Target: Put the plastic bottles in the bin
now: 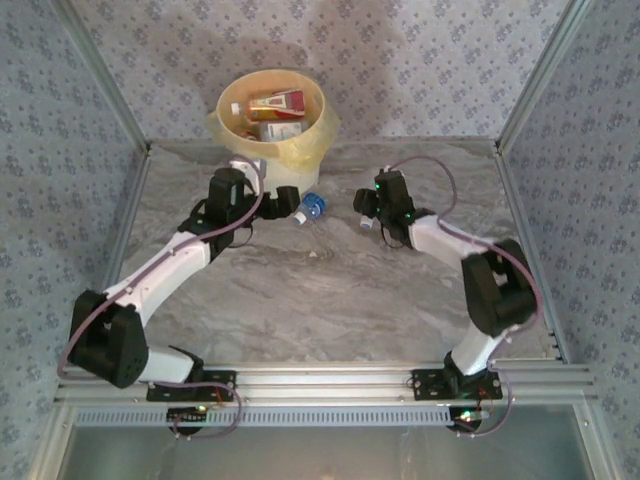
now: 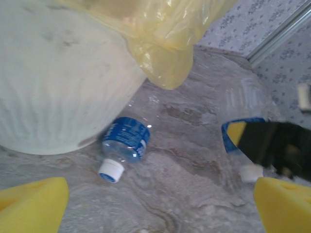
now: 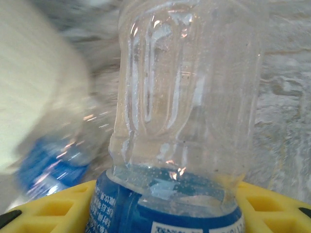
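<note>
In the right wrist view the held bottle [image 3: 184, 97] runs off the top and bottom edges, so neither end shows. The right fingers [image 3: 272, 206] gripping it are cut by the bottom edge, and to the left the lying bottle [image 3: 51, 165] and the bin [image 3: 29, 82] are smeared into blur. In the left wrist view the bin's wall is cut by the top and left edges, the left fingers [image 2: 29, 206] by the bottom edge, and the dark body of the right fingers hides most of the held bottle's label. From above, the things [image 1: 275, 105] inside the bin are too overlapped to count.
</note>
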Motion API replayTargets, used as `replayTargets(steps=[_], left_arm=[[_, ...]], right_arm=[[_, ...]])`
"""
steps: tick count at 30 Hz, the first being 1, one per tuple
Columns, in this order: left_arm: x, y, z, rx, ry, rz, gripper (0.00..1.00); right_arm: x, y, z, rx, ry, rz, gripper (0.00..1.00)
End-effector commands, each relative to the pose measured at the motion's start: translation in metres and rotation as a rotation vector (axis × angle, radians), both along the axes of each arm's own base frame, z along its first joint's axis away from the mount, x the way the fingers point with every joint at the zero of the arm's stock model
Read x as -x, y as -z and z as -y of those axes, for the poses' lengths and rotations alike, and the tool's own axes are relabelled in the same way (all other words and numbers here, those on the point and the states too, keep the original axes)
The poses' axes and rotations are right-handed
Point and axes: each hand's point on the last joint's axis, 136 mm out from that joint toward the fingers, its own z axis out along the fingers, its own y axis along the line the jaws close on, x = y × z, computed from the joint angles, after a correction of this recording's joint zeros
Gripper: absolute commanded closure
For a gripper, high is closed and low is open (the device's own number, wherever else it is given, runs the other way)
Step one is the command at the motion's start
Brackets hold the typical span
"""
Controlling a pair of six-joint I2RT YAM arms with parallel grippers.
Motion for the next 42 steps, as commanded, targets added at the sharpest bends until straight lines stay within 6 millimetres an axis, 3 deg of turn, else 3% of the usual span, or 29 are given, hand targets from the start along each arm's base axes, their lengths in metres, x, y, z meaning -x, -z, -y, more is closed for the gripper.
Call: replayTargets(steps=[1, 6, 8, 12, 17, 21, 25, 27, 34, 39, 42], left_arm=[[0.0, -0.016, 0.03, 0.137, 0.073, -0.056, 0.02], [0.008, -0.031, 0.076, 0.298, 0.243, -0.062, 0.02], [0.012, -0.041, 0.089, 0.366, 0.3, -0.031, 0.02], [0.016, -0.04, 0.107, 0.343, 0.324, -0.046, 0.02], [0.007, -0.008, 0.101, 0.242, 0.158, -0.144, 0.02], [0.016, -0.014, 0.119, 0.291, 0.258, -0.147, 0.02], [0.01, -0.014, 0.118, 0.312, 0.221, -0.154, 0.05], [0.006, -0.01, 0.114, 0.3, 0.187, -0.165, 0.1], [0.007, -0.008, 0.117, 0.299, 0.204, -0.18, 0.39], [0.008, -0.014, 0.117, 0.306, 0.213, -0.169, 0.46], [0.005, -0.02, 0.112, 0.313, 0.207, -0.156, 0.47]], right_arm=[[0.035, -0.033, -0.028, -0.035, -0.201, 0.123, 0.49], [0.081, -0.055, -0.056, -0.047, -0.362, 0.209, 0.49], [0.089, -0.06, -0.065, -0.05, -0.404, 0.234, 0.48], [0.095, -0.068, -0.079, -0.066, -0.464, 0.273, 0.47], [0.098, -0.079, -0.093, -0.093, -0.508, 0.323, 0.47], [0.103, -0.084, -0.106, -0.105, -0.562, 0.343, 0.45], [0.109, -0.09, -0.115, -0.145, -0.608, 0.355, 0.44], [0.113, -0.089, -0.118, -0.142, -0.627, 0.349, 0.44], [0.114, -0.087, -0.116, -0.116, -0.621, 0.329, 0.43], [0.12, -0.087, -0.115, -0.112, -0.65, 0.31, 0.3], [0.125, -0.095, -0.112, -0.093, -0.68, 0.327, 0.16]])
